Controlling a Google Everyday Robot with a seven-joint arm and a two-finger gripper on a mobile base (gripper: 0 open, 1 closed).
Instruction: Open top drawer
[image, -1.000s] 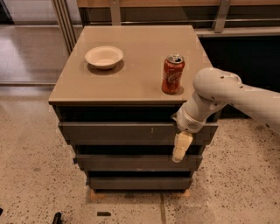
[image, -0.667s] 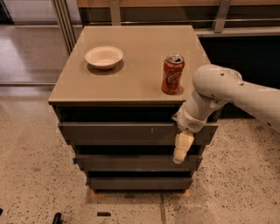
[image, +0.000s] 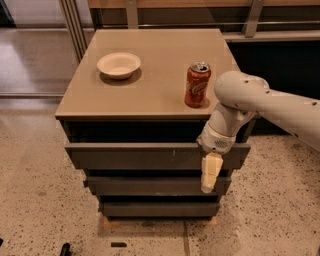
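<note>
The top drawer (image: 145, 156) is the long dark grey front just under the tan cabinet top, with small pale scratches right of centre. It stands out a little further than the two narrower fronts below it. My gripper (image: 210, 173) is cream coloured and points down in front of the drawer's right end, its tip reaching the second front (image: 150, 185). The white arm (image: 265, 102) comes in from the right and hides the drawer's right upper edge.
A red soda can (image: 197, 84) stands on the cabinet top (image: 150, 75) near its right front, close to my arm. A pale bowl (image: 118, 65) sits at the left back. Speckled floor surrounds the cabinet; a dark shelf unit stands at the right.
My gripper has edged slightly toward the camera in front of the drawer. The drawer has come out slightly; the can and bowl have not moved.
</note>
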